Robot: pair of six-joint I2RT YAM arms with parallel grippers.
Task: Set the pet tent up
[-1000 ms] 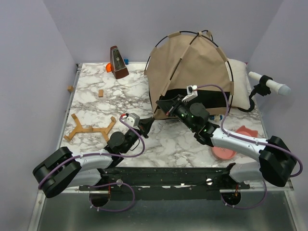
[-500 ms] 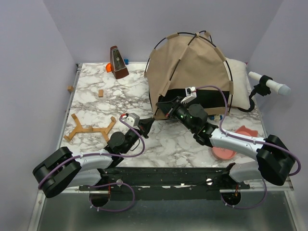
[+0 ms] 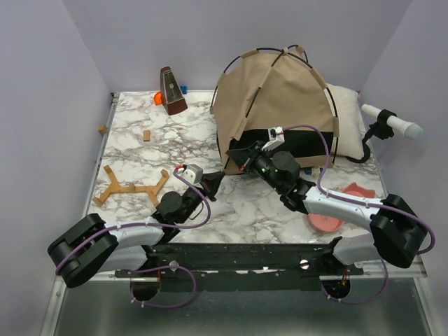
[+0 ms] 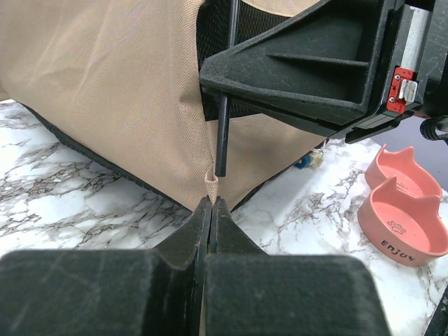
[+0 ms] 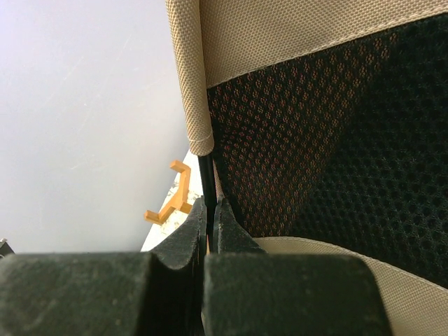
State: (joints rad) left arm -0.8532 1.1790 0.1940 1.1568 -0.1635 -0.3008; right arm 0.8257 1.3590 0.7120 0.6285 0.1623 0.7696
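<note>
The pet tent [image 3: 280, 91] stands domed at the counter's [image 3: 133, 157] back, just right of centre: tan cloth, black mesh, thin black poles crossing on top. The right gripper [image 3: 240, 157] pinches a pole [image 5: 205, 175] at its near-left corner. The left gripper [image 4: 211, 204], pressed together, points at that corner's hem. Bare marble lies leftward; pink bowls [image 3: 327, 220] sit near the right edge.

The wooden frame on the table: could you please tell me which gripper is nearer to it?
Left. The left gripper lies right of the wooden frame; the right gripper is farther right, at the pet tent.
</note>
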